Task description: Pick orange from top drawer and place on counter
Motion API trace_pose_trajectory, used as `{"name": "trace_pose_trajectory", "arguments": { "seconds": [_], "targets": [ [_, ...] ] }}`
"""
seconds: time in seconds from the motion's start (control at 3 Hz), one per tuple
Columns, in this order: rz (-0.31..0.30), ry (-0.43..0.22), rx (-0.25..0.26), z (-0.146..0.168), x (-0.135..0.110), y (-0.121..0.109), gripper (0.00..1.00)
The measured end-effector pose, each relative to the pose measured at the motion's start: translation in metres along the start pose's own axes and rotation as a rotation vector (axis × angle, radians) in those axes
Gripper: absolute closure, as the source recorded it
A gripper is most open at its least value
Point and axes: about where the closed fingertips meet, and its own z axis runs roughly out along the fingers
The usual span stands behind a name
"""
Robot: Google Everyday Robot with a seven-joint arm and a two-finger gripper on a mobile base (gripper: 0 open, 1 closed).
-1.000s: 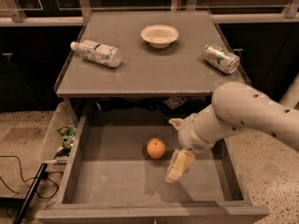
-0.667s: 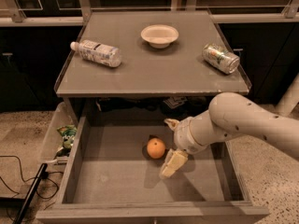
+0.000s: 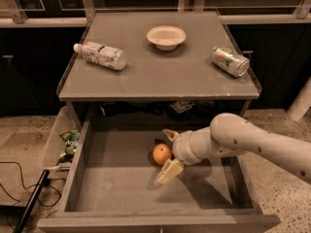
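Note:
The orange (image 3: 161, 154) lies on the flat grey bottom of the open top drawer (image 3: 121, 183), near its middle. My gripper (image 3: 166, 154) is inside the drawer, reaching in from the right, open, with one pale finger (image 3: 168, 173) in front of the orange and the other behind it. The fingers straddle the fruit's right side. The grey counter (image 3: 160, 74) is above the drawer.
On the counter lie a plastic bottle (image 3: 100, 55) at the left, a white bowl (image 3: 166, 36) at the back middle and a can (image 3: 229, 60) on its side at the right. A pale bin with a green packet (image 3: 69, 142) stands left of the drawer. Cables run on the floor at lower left.
My gripper has moved left inside the drawer, from beside the orange to around its right side. The orange has not moved.

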Motion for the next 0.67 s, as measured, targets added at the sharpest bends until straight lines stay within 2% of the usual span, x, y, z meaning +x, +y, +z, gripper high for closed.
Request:
{"name": "trace_pose_trajectory", "arguments": {
  "seconds": [0.33,0.67],
  "targets": [
    [0.005,-0.003,-0.008,0.004,0.0032,0.0015,0.19],
    [0.005,-0.003,-0.008,0.0041,0.0032,0.0016,0.42]
  ]
}}
